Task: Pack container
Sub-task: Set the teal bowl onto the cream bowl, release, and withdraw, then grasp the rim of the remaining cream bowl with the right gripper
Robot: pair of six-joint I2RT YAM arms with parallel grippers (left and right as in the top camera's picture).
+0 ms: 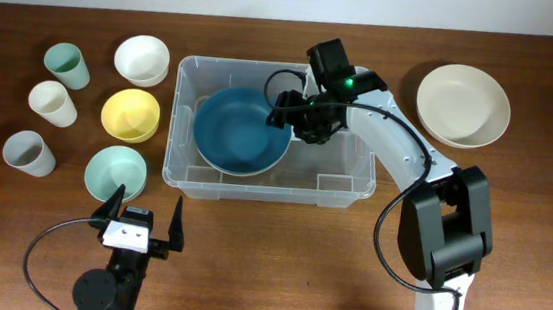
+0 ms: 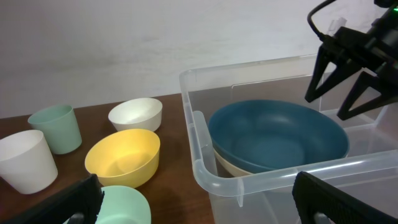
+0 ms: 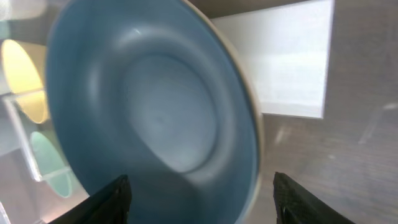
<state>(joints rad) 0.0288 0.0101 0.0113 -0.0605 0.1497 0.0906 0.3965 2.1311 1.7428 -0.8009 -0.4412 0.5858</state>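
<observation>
The container point(image 1: 175, 116), a large clear plastic bin, stands mid-table. Inside it a blue bowl point(image 1: 241, 132) rests nested on a cream bowl point(image 2: 233, 163). My right gripper point(image 1: 295, 117) hovers open just over the blue bowl's right rim, touching nothing. In the right wrist view the blue bowl point(image 3: 155, 112) fills the space ahead of the right gripper point(image 3: 199, 186), with the bin's white label point(image 3: 280, 62) beyond it. My left gripper point(image 1: 144, 212) is open and empty at the front left, outside the container's point(image 2: 205, 168) near corner. From there the right gripper point(image 2: 324, 106) shows above the bin.
Left of the bin stand a green cup point(image 1: 67, 64), a cream cup point(image 1: 52, 102) and a grey cup point(image 1: 29, 152). Beside them are a white bowl point(image 1: 142, 60), a yellow bowl point(image 1: 130, 114) and a mint bowl point(image 1: 115, 172). A wide cream bowl point(image 1: 464, 105) sits at the right.
</observation>
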